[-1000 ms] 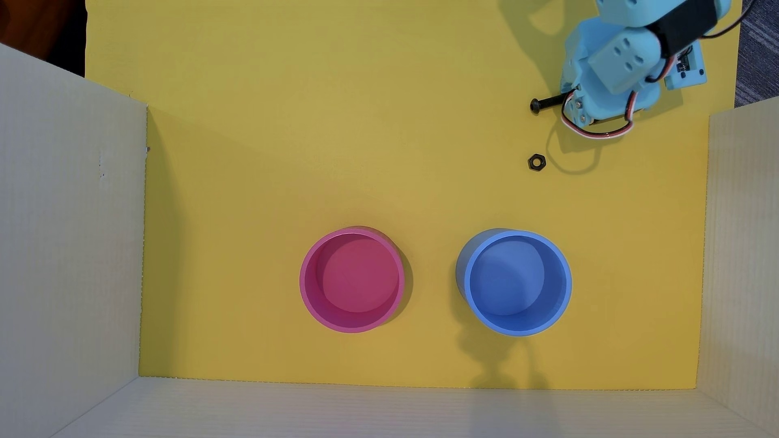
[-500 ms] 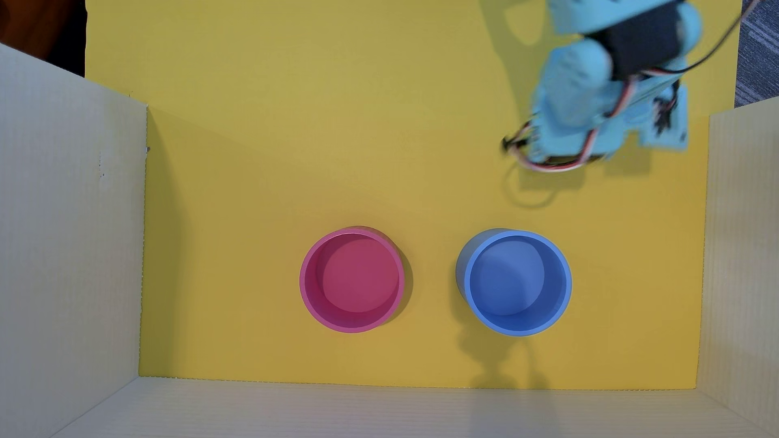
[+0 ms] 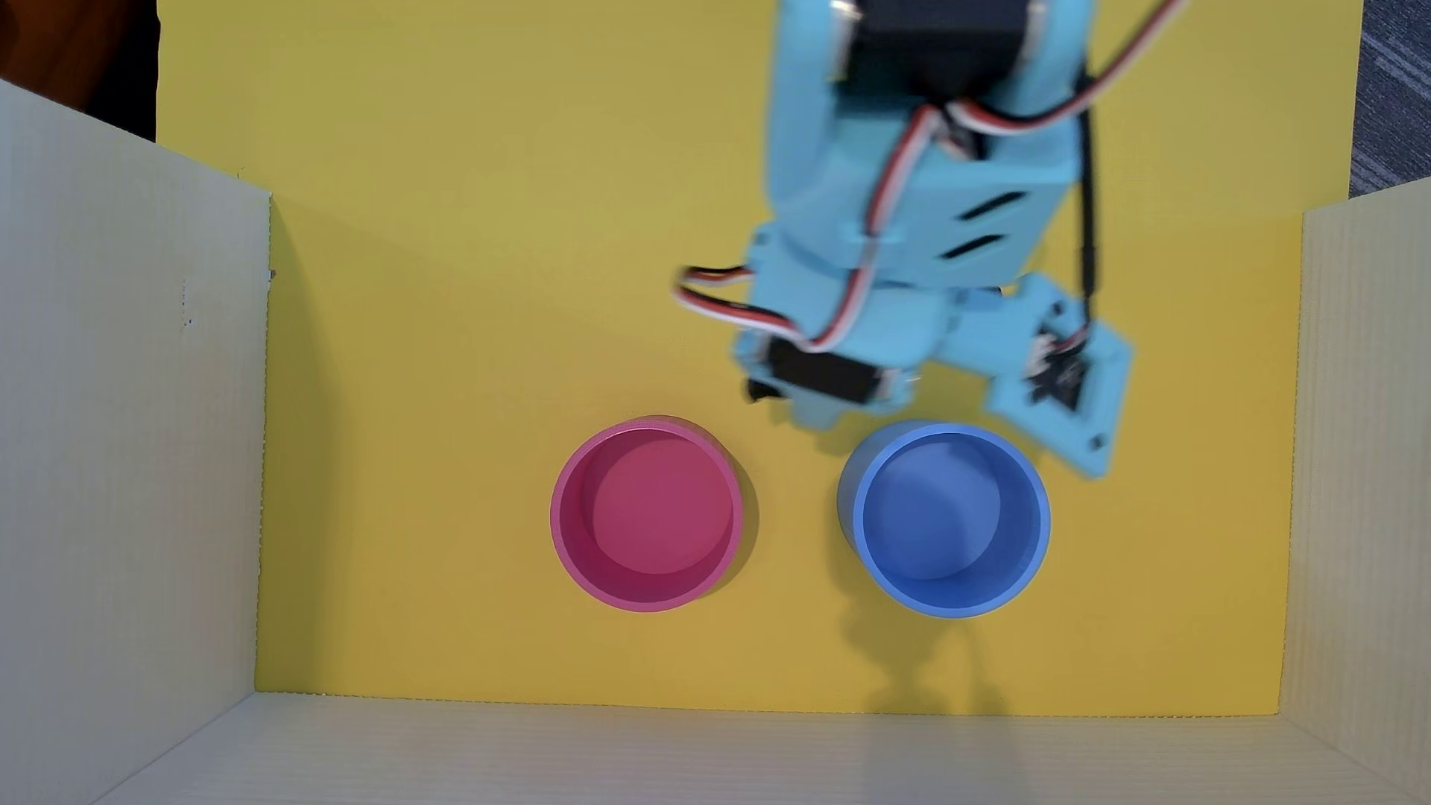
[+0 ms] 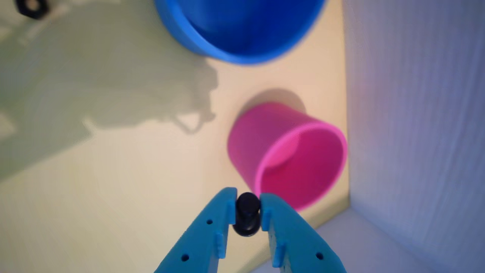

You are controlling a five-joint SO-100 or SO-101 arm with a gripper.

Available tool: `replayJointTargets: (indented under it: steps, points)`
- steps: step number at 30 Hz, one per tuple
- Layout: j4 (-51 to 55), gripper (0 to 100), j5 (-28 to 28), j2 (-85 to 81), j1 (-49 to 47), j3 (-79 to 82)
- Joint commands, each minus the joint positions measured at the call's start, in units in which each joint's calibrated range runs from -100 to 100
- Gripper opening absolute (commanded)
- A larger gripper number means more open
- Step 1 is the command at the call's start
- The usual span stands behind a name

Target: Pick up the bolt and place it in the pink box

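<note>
In the wrist view my light-blue gripper (image 4: 248, 197) is shut on the small black bolt (image 4: 248, 217), which is pinched between the two fingertips above the yellow floor. The pink box (image 4: 257, 140) stands just beyond and to the right of the fingertips, open and empty. In the overhead view the pink box (image 3: 559, 517) stands left of centre. The arm (image 3: 914, 232) reaches in from the top, its tip just above the blue container's upper-left rim and to the right of the pink box. The bolt is hidden under the arm there.
A round blue container (image 3: 852, 518) stands right of the pink box, and shows at the top of the wrist view (image 4: 182, 30). A black hex nut (image 4: 33, 7) lies at that view's top left. White corrugated walls (image 3: 132, 426) enclose the yellow floor (image 3: 464, 310) on three sides.
</note>
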Motion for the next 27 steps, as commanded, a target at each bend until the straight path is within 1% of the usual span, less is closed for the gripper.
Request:
replayJointTargets:
  steps: [1, 6, 20, 27]
  points:
    - [-2.12, 1, 0.1, -2.62, 2.67, -4.17]
    - [-5.12, 1, 0.1, 0.67, 4.73, -5.97]
    - [-5.12, 1, 0.1, 12.7, 5.84, -19.09]
    - [-4.95, 1, 0.1, 17.75, 5.84, -22.08]
